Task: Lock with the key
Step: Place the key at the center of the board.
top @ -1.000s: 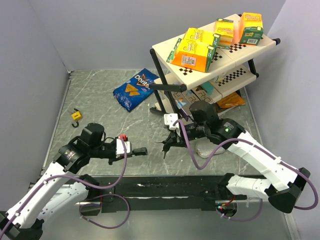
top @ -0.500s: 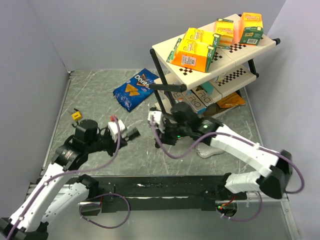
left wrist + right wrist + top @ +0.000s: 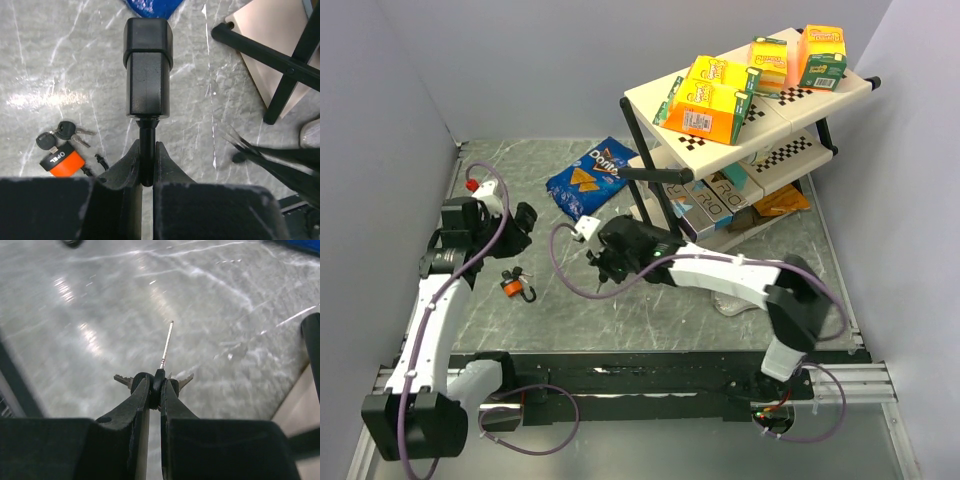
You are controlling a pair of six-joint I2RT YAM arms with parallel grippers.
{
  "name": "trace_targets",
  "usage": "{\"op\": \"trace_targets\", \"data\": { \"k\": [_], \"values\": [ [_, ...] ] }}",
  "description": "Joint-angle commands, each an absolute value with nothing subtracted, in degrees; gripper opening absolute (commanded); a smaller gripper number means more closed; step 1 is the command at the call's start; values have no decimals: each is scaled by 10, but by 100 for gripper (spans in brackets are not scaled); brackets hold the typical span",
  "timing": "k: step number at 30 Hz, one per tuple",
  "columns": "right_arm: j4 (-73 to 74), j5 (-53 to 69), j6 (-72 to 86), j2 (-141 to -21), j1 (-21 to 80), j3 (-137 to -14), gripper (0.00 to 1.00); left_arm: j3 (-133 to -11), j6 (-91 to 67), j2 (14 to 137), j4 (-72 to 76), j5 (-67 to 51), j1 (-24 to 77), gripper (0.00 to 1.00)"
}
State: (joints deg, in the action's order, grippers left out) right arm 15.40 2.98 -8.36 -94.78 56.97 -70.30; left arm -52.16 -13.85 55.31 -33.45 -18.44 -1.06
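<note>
Key bunch [image 3: 165,350] pinched by right gripper [image 3: 154,386] over open tabletop [image 3: 75,315], left gripper [image 3: 146,165] clamping black block [image 3: 147,75] by stem, orange padlock [image 3: 61,161] nearby

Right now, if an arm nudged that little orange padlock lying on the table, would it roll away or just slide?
Probably slide: the orange padlock lies flat, and the table looks smooth and glossy. Its blocky body looks stiff, likely heavy for its size. The two keys beside it may trail loosely if attached; that link isn't clear.
</note>
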Motion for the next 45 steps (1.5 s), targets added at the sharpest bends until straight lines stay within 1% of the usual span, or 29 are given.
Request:
{"op": "trace_targets", "data": {
  "k": [1,6,11,14,15,16,17,19,20,23,26,28,29,31,32,34,35,37,38,40,41,43,44,45],
  "values": [
    [77,-11,-60,-1011,541,-740,0,-556,-137,562,-272,-254,-33,1],
    [54,-3,-91,-1060,515,-752,0,-553,-102,583,-272,-274,-70,1],
    [80,11,-98,-1099,489,-787,0,-534,-86,588,-265,-298,-76,1],
    [87,18,-94,-1114,481,-797,10,-529,-67,598,-262,-314,-77,1],
    [88,34,-93,-1120,478,-798,22,-528,-43,602,-262,-315,-78,1],
    [90,40,-91,-1121,478,-800,27,-529,-32,606,-263,-315,-78,1],
    [91,44,-91,-1121,477,-803,35,-529,-18,613,-264,-320,-78,1],
    [95,58,-93,-1122,477,-808,45,-528,34,619,-265,-335,-82,1],
    [97,61,-93,-1119,477,-810,53,-527,57,618,-263,-354,-84,1],
    [98,81,-95,-1106,476,-814,64,-527,94,616,-259,-382,-85,1],
    [109,112,-92,-1084,477,-824,73,-526,139,613,-259,-402,-86,1],
    [119,143,-87,-1068,478,-837,77,-523,169,604,-258,-421,-87,1],
    [132,153,-84,-1063,478,-841,84,-516,200,597,-256,-429,-90,1],
    [146,189,-78,-1047,478,-851,88,-508,255,578,-265,-467,-95,1],
    [159,199,-76,-1042,479,-853,91,-496,335,569,-273,-483,-98,1],
    [172,231,-69,-1024,479,-853,96,-476,431,529,-289,-519,-105,1],
    [180,243,-69,-1017,479,-853,97,-446,492,513,-280,-524,-110,1],
    [213,261,-68,-999,478,-852,99,-417,561,473,-270,-537,-119,1],
    [226,280,-69,-992,479,-851,99,-394,645,463,-279,-539,-119,1],
    [257,303,-76,-973,479,-846,99,-380,747,446,-318,-547,-120,1],
    [267,320,-78,-969,479,-846,99,-371,865,443,-382,-549,-120,1],
    [303,336,-77,-968,479,-862,99,-360,953,429,-422,-557,-120,1],
    [316,342,-77,-973,479,-874,99,-346,1027,420,-443,-571,-120,1],
    [340,351,-74,-985,477,-899,99,-336,1060,399,-447,-577,-120,1]
  ]
}}
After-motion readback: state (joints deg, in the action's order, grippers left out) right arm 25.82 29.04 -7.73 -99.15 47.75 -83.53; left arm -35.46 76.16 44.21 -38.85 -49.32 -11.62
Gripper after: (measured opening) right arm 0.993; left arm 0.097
